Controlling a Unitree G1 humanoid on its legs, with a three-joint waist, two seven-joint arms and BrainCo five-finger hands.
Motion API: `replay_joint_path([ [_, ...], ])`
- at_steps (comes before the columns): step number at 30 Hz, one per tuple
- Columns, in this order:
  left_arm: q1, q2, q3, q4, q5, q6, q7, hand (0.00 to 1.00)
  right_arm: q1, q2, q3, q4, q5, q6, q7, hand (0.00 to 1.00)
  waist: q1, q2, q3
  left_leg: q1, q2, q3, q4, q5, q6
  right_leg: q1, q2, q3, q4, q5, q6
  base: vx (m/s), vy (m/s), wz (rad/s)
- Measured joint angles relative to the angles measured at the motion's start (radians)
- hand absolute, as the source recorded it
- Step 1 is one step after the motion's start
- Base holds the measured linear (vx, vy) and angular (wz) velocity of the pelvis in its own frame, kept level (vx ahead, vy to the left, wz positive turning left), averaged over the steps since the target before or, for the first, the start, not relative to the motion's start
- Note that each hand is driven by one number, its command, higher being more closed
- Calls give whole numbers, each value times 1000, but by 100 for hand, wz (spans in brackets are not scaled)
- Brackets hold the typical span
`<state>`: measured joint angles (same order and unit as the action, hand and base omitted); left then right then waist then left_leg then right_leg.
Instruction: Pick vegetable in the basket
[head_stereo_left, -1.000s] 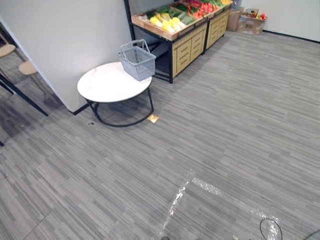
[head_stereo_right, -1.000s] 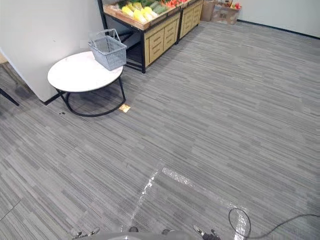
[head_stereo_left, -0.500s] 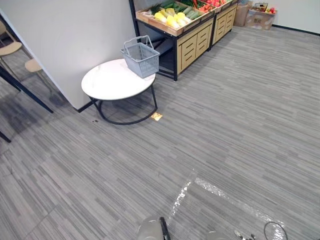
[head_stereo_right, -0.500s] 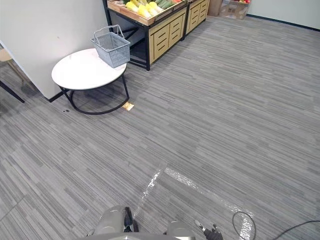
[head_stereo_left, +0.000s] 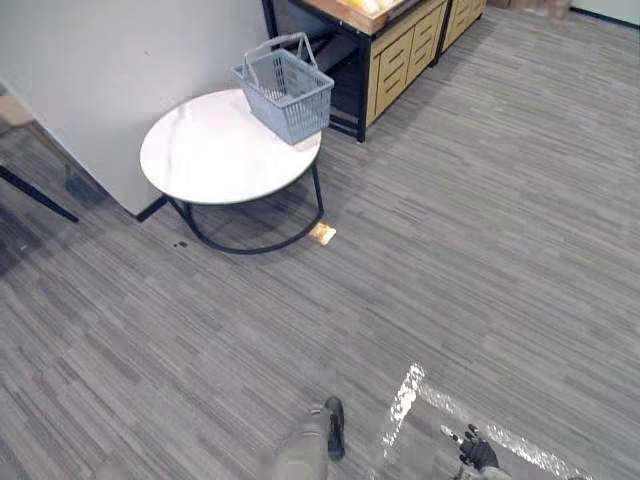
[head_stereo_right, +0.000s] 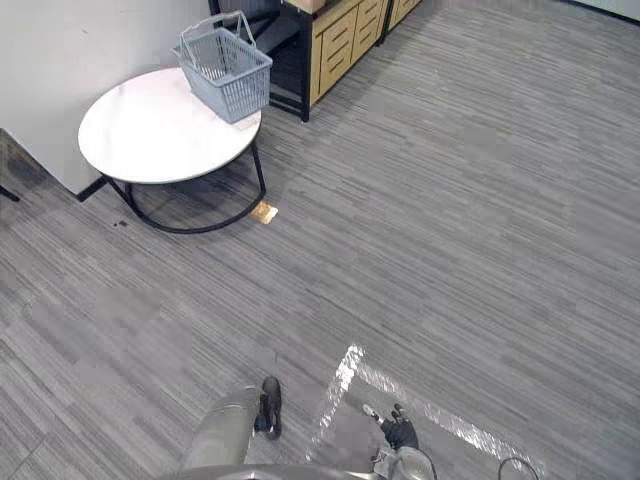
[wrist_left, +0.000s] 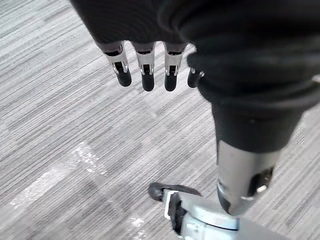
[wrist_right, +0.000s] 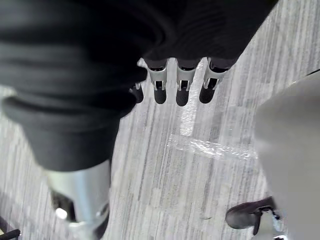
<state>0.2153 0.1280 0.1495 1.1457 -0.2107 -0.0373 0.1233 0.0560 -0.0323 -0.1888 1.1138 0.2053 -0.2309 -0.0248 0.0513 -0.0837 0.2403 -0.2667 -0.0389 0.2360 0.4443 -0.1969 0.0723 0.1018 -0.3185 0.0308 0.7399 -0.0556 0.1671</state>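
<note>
Left eye view puts the basket (head_stereo_left: 287, 82) on the far right edge of the table (head_stereo_left: 200, 160) — far ahead and leftward, likely nearer the left robot hand (wrist_left: 146, 70) than the right robot hand (wrist_right: 181, 86). Both hang with straight fingers, holding nothing — well short of it

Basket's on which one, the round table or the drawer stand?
The round white table: the grey basket sits at its far edge, beside the wooden drawer stand, not on it.

basket (head_stereo_left: 288, 85) | grey mesh, upright, handles raised | at edge of round white table (head_stereo_left: 200, 160)
</note>
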Motion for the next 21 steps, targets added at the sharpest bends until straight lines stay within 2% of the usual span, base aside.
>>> replay_joint_path([
  [1, -19, 12, -5, -1, 2, 3, 4, 0, 0, 4, 0, -1, 1, -1, 2, 0, -10, -9, -6, 51, -23, -6, -35, -19, 4, -87, -19, -13, 179, 15, 4, 488, 265, -6],
  [2, -36, 14, -6, -5, 14, 3, 11, 0, -1, 4, 2, -7, 0, -2, 2, 0, -20, -12, -8, 100, -32, -10, -76, -20, 4, -146, -26, -33, 275, -5, -28, 479, 229, -7],
  [3, -46, 25, -8, -8, 23, 3, 20, 0, -1, 3, 4, -13, 1, -7, 1, 0, -23, -11, -10, 154, -39, -11, -126, -19, 5, -197, -21, -69, 336, -30, -54, 392, 165, -8],
  [4, -55, 26, -8, -13, 23, 3, 26, 0, 0, 1, 6, -19, 1, -12, -1, 0, -27, -9, -11, 188, -39, -12, -150, -18, 7, -222, -16, -99, 351, -56, -63, 404, 131, -7],
  [5, -78, 26, -11, -17, 23, 2, 43, 0, 2, -2, 11, -22, 2, -21, -7, 0, -37, 1, -12, 244, -39, -17, -191, -12, 18, -260, -5, -162, 336, -110, -77, 405, 74, 3],
  [6, -112, 26, -28, -23, 16, -5, 66, 0, 2, -3, 19, -30, 8, -21, -12, 0, -51, 0, -12, 299, -35, -30, -226, -16, 25, -293, 22, -212, 272, -161, -87, 405, 44, 8],
  [7, -123, 30, -31, -27, 20, -7, 71, 0, 2, -3, 26, -37, 10, -21, -13, 0, -54, 1, -12, 324, -29, -31, -243, -18, 27, -313, 42, -229, 223, -181, -95, 387, -10, 9],
  [8, -155, 34, -35, -42, -29, -19, 84, 0, 1, -11, 45, -52, 10, -29, -14, 0, -71, 12, -10, 369, -4, -35, -269, -31, 29, -366, 91, -279, 66, -196, -115, 392, -45, 6],
  [9, -168, 30, -38, -45, -56, -28, 91, 0, 2, -15, 48, -60, 9, -33, -16, 0, -78, 19, -11, 382, 6, -40, -272, -35, 28, -387, 112, -296, -13, -194, -113, 404, -54, 12],
  [10, -200, 18, -47, -50, -99, -48, 99, 0, 7, -26, 48, -76, 9, -35, -22, 0, -87, 35, -8, 407, 30, -50, -286, -48, 15, -420, 158, -315, -205, -164, -104, 339, -48, 17],
  [11, -217, 11, -47, -58, -106, -56, 101, 0, 10, -31, 48, -79, 8, -35, -25, 0, -90, 40, -6, 418, 37, -56, -291, -52, 10, -431, 178, -314, -308, -130, -103, 432, -91, 34],
  [12, -238, -7, -47, -80, -136, -84, 104, 0, 22, -38, 47, -79, 2, -35, -33, 0, -100, 42, -5, 449, 48, -64, -304, -65, -8, -435, 202, -311, -514, -40, -97, 535, -144, 47],
  [13, -253, -22, -48, -103, -142, -111, 102, 0, 51, -37, 47, -82, -10, -34, -38, 0, -104, 41, -4, 484, 48, -85, -303, -91, -22, -434, 207, -279, -645, 12, -66, 553, -171, 53],
  [14, -258, -37, -47, -116, -143, -124, 98, 0, 71, -37, 45, -83, -10, -30, -39, 0, -104, 42, -4, 502, 48, -95, -302, -112, -32, -437, 206, -253, -668, 14, -62, 524, -199, 56],
  [15, -258, -60, -46, -144, -144, -140, 92, 0, 107, -34, 46, -87, -12, -22, -42, 0, -105, 42, -6, 551, 49, -119, -297, -159, -47, -434, 195, -214, -662, 12, -64, 588, -241, 56],
  [16, -258, -89, -39, -170, -143, -151, 87, 0, 134, -32, 39, -93, -12, -9, -48, 0, -114, 56, -7, 589, 71, -142, -281, -223, -62, -453, 190, -223, -565, 79, -94, 610, -251, 49],
  [17, -255, -103, -36, -181, -143, -153, 86, 0, 139, -40, 40, -101, -13, 1, -53, 0, -120, 74, -14, 597, 90, -142, -273, -239, -72, -479, 191, -239, -486, 81, -95, 646, -262, 28],
  [18, -240, -119, -26, -193, -141, -156, 87, 0, 148, -46, 39, -121, -12, 12, -59, 0, -122, 92, -27, 600, 99, -138, -219, -239, -71, -519, 188, -254, -362, 80, -96, 645, -272, -2],
  [19, -229, -133, -20, -194, -141, -155, 90, 0, 143, -55, 35, -124, -12, 19, -59, 0, -127, 108, -28, 572, 126, -132, -98, -229, -71, -523, 194, -264, -293, 63, -151, 641, -283, -13],
  [20, -217, -140, -18, -194, -140, -155, 91, 0, 140, -61, 33, -125, -13, 24, -59, 0, -128, 121, -35, 546, 145, -130, -12, -212, -67, -522, 206, -271, -263, 37, -187, 628, -304, -30],
  [21, -195, -157, -2, -191, -140, -155, 91, 0, 135, -70, 21, -125, -16, 27, -58, 0, -127, 147, -46, 477, 188, -130, 170, -132, -88, -502, 237, -278, -233, -23, -197, 617, -279, -26],
])
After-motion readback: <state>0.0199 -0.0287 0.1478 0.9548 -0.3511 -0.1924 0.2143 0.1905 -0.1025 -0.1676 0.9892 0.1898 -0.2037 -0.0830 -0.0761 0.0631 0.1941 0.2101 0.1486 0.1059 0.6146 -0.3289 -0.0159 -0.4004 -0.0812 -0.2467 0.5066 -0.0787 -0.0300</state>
